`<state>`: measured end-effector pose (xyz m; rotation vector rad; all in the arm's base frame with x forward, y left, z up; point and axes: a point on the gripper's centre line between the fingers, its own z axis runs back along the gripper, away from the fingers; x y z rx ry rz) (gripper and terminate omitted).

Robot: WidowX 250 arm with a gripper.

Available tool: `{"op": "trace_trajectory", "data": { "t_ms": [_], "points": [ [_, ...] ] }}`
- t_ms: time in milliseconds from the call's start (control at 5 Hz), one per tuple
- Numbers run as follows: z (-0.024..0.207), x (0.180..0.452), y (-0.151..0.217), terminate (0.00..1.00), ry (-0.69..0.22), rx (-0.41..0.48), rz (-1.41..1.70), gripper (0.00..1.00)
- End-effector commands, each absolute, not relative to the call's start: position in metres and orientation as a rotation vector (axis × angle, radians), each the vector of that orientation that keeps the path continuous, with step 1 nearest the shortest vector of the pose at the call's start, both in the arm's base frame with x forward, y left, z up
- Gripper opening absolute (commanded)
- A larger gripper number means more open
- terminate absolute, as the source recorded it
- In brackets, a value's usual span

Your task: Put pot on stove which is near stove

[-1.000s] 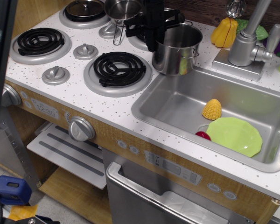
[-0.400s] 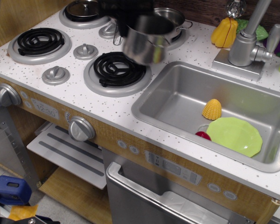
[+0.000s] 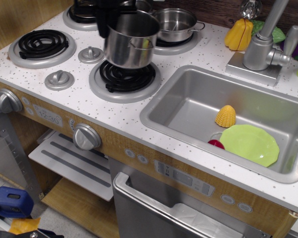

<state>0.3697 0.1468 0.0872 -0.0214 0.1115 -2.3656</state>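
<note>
The tall shiny steel pot [image 3: 130, 43] hangs over the front-right stove burner [image 3: 125, 79], a black coil in a silver ring, with its base just above the coil. My black gripper [image 3: 118, 11] comes down from the top edge and is shut on the pot's far rim; its fingers are partly hidden behind the pot. The pot looks a little tilted.
A shallower steel pot [image 3: 176, 24] sits on the back-right burner. The front-left burner [image 3: 42, 45] is bare, with grey knobs [image 3: 59, 79] between burners. The sink [image 3: 188, 106] at right holds a green plate [image 3: 249, 144], a yellow corn piece [image 3: 225, 116] and a red item. The faucet [image 3: 264, 44] stands behind.
The pot was lifted from the counter beside the sink and carried left; it now hangs over the front-right burner, lower than half a second ago.
</note>
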Motion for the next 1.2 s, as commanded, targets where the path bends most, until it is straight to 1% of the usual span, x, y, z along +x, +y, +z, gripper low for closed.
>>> {"op": "trace_trajectory", "data": {
  "t_ms": [0, 200, 400, 800, 1000],
  "points": [
    [0.111, 0.353, 0.154, 0.0, 0.061, 0.148, -2.329, 0.0],
    [0.103, 0.351, 0.155, 0.0, 0.022, 0.149, -2.334, 0.0],
    [0.097, 0.354, 0.153, 0.0, -0.008, 0.171, -2.341, 0.0],
    [0.091, 0.362, 0.151, 0.0, -0.041, 0.205, -2.358, 0.0],
    [0.087, 0.365, 0.15, 0.0, -0.064, 0.234, -2.366, 1.0]
  ]
}}
